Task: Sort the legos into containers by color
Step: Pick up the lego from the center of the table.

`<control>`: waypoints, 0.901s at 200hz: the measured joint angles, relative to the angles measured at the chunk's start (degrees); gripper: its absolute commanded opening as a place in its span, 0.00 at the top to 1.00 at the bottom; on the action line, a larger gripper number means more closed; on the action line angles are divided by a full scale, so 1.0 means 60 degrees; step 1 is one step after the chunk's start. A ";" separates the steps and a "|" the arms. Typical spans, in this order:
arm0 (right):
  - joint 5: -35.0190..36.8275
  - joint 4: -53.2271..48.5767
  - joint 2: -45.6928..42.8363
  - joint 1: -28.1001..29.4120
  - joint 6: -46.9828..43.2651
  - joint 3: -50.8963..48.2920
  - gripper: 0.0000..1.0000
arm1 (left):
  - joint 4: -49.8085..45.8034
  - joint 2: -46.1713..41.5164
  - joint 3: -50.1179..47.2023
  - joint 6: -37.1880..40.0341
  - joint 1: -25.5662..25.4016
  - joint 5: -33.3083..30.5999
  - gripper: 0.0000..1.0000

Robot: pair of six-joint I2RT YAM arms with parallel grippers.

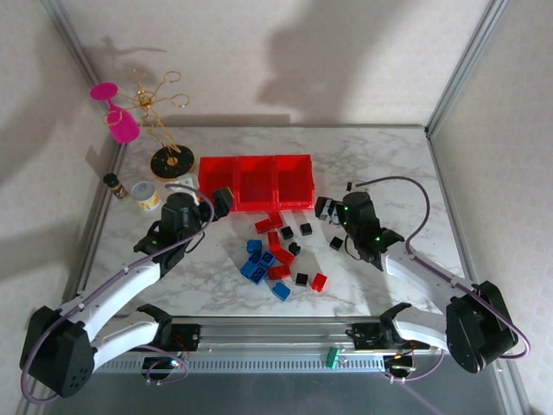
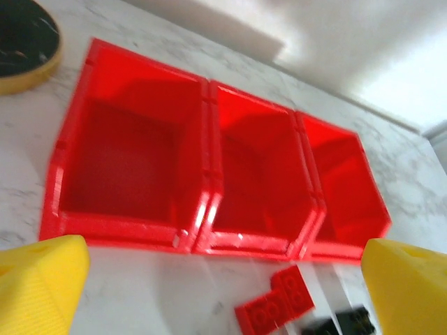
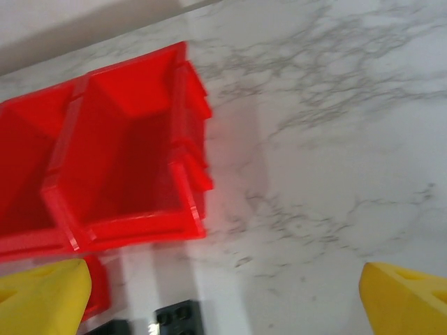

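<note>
No legible txt or labels anywhere.

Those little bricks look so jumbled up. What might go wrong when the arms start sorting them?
The blue legos and red legos lie packed together, so a finger might shove neighbours or lift two. The three red bins look identical and joined, so a colour might land in the wrong one. The left arm sits near a small tin can, which it might bump.

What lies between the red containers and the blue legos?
In the top external view, a few red legos lie between the containers and the blue legos, a black lego just to their right.
</note>
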 measured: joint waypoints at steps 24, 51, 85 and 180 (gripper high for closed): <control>0.0138 -0.0437 -0.0007 0.0831 0.0291 0.0266 0.01 | -0.0962 0.0219 0.0630 -0.0022 -0.0710 0.0033 0.03; 0.0306 -0.0925 0.0084 0.1767 0.0688 0.0561 0.01 | -0.1854 0.0481 0.1013 -0.0018 -0.1563 0.0066 0.05; 0.0317 -0.1453 0.0350 0.2426 0.1326 0.0608 0.01 | -0.2929 0.1552 0.1712 -0.0011 -0.2339 0.0273 0.14; 0.0499 -0.3191 0.0328 0.2492 0.2452 0.0608 0.01 | -0.3785 0.4830 0.3628 -0.0419 -0.3938 0.0237 0.25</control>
